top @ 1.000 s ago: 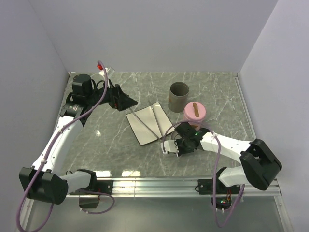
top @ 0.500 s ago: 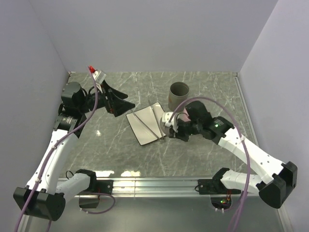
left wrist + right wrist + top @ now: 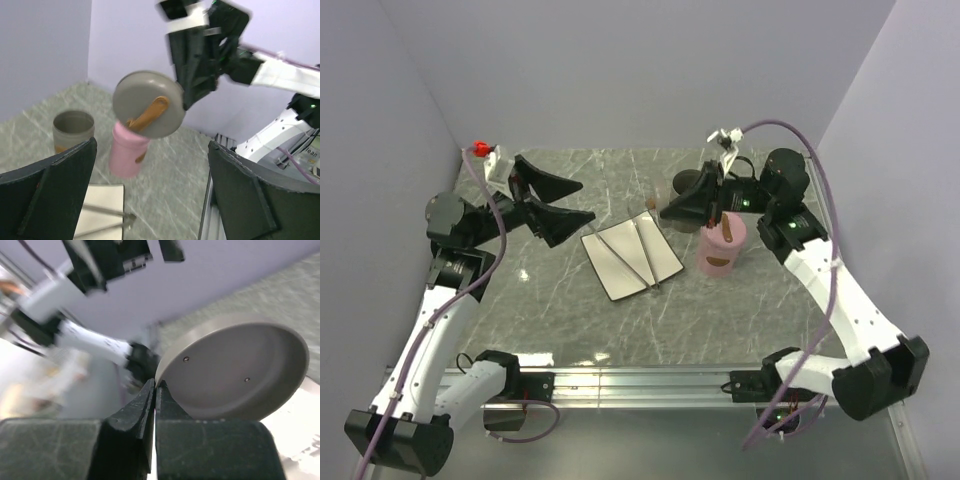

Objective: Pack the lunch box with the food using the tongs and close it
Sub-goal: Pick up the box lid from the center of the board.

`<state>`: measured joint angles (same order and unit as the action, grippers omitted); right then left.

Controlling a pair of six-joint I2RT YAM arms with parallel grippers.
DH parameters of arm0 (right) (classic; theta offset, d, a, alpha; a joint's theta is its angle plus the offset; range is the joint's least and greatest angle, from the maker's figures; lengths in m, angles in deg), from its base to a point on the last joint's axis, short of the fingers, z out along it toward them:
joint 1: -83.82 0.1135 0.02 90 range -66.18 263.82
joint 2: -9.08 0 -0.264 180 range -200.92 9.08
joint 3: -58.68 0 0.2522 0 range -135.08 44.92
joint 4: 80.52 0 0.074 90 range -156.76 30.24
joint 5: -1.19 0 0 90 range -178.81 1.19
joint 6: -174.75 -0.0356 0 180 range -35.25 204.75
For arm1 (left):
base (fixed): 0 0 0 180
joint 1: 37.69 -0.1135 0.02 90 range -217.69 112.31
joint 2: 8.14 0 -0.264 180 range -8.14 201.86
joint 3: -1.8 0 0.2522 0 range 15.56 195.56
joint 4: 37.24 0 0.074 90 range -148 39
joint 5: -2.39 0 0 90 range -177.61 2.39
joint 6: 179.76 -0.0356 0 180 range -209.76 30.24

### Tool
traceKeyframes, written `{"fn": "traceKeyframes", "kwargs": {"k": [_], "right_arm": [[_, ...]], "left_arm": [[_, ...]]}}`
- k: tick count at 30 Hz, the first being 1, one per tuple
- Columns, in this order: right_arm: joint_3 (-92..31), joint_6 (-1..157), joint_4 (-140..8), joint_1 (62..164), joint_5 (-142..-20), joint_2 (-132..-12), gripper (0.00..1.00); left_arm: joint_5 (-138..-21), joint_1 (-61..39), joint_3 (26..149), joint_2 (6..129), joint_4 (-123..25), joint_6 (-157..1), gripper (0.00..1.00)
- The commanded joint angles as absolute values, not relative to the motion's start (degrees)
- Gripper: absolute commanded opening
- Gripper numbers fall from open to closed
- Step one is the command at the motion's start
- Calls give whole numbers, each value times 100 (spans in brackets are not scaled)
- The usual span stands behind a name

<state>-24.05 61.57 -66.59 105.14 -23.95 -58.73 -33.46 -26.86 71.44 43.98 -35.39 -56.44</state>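
Obs., both arms raised off the marble table (image 3: 770, 320).

Left gripper (image 3: 586, 200): jaws spread wide, nothing between them. It hangs in the air at about 10 o'clock from the white tray (image 3: 615, 278) and faces 3 o'clock, toward the other arm.

Right gripper (image 3: 662, 211): fingers pressed together on the thin rim of the grey lid (image 3: 147, 105). The lid is clear of the table and turned on edge. Its outer face, with a brown strap handle, looks toward the left arm. Its hollow underside with two small rivets faces back along the right wrist. The grip sits at the lid's edge, not on the handle.

Pink lunch box (image 3: 720, 255): stands on the table just at 3 o'clock from the tray, below and behind the lifted lid. A brown mark shows on its side; another brown patch at its top cannot be told apart from here – contents or fitting, unclear.

Grey cup (image 3: 73, 131): on the table at 11 o'clock from the pink box, partly hidden under the right gripper in the overhead view.

Tongs (image 3: 646, 262): lying flat on the white tray at mid-table, the two slim arms opening toward 11 o'clock and the joined end at the tray's 5 o'clock edge – neither gripper touches them.

Food pieces: cannot make them out in any view.
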Motion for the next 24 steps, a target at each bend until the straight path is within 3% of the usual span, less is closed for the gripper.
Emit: {"fn": "traceKeyframes", "kwargs": {"k": [1, 12, 24], "right_arm": [[-2187, 1619, -10837, 10342, -1867, -6376, 0], [-1573, -2413, -13407, 9577, -4177, -6896, 0], [-1326, -3100, -13531, 9726, -4539, -7046, 0]], "left_arm": [[-3417, -2705, 7120, 4398, -2237, -5075, 99], [-4006, -2670, 7506, 5179, -680, -3562, 92], [-4050, -1950, 7919, 6041, -881, -3948, 84]]}}
